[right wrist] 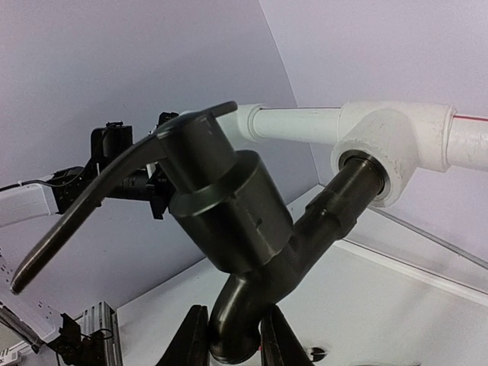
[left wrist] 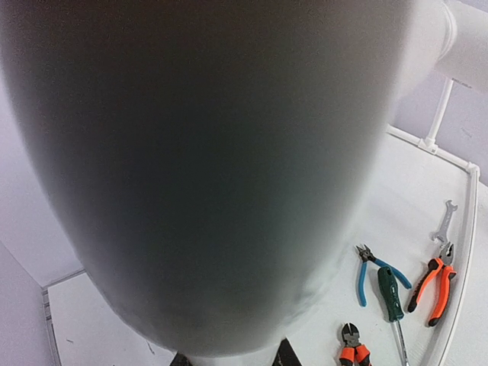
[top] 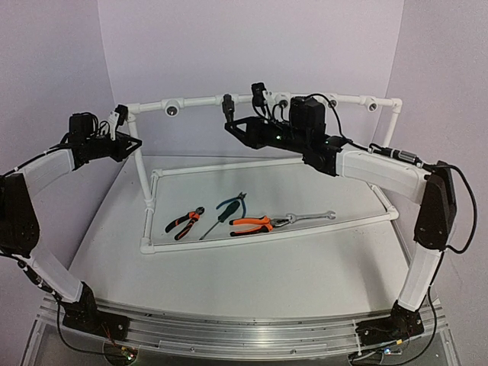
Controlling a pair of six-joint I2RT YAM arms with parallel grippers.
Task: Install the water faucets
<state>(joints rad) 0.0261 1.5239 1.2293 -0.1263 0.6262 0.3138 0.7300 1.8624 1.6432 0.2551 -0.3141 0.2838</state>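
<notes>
A small black tap [right wrist: 252, 229] shows close up in the right wrist view. Its threaded end sits in the socket of a white tee fitting [right wrist: 389, 149], and its lever handle [right wrist: 84, 221] sticks out to the left. My right gripper [right wrist: 232, 343] is shut on the tap's spout. From above, the right gripper [top: 230, 126] holds the tap [top: 227, 107] under the top rail of the white pipe frame [top: 202, 101]. My left gripper [top: 131, 142] grips the frame's left corner post. That pipe [left wrist: 213, 168] fills the left wrist view, with only the fingertips [left wrist: 286, 354] showing.
More tee fittings [top: 173, 109] sit along the rail. Orange-handled pliers [top: 252, 224], orange cutters [top: 185, 223], blue cutters [top: 232, 204] and a wrench [top: 309, 217] lie inside the frame's base rectangle.
</notes>
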